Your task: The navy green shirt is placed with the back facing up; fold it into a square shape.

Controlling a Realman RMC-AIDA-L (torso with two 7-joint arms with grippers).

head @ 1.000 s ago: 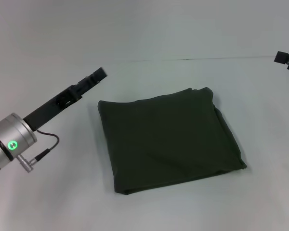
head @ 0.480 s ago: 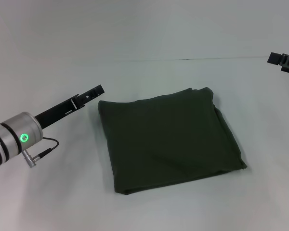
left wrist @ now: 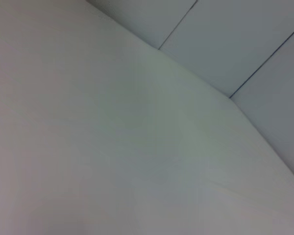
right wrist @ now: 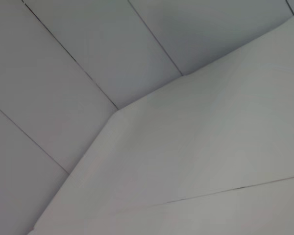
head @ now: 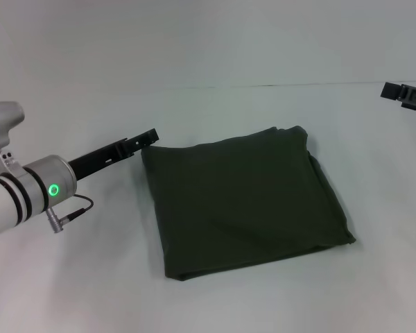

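The left arm reaches in from the shirt's left side, its silver wrist section low and near, a green light glowing on it and a thin cable looping below. From there the black left tool (head: pixel 144 137) stretches out flat and slim, its tip just beside the far left corner of the shirt (head: pixel 244 201); whether it touches the cloth cannot be told, but it is released. The white tabletop (head: pixel 90 277) lies bare around the shirt, and nothing stands between the tool and the cloth.

The shirt sits at the middle of the tabletop, folded into a rough square, dark olive green and plain on top. Layered edges show along its right side and near edge, with a small bump at the far right corner.

Well beyond the shirt's far right corner, the right tool (head: pixel 406 96) hangs at the edge of view, only partly seen, its state not readable.
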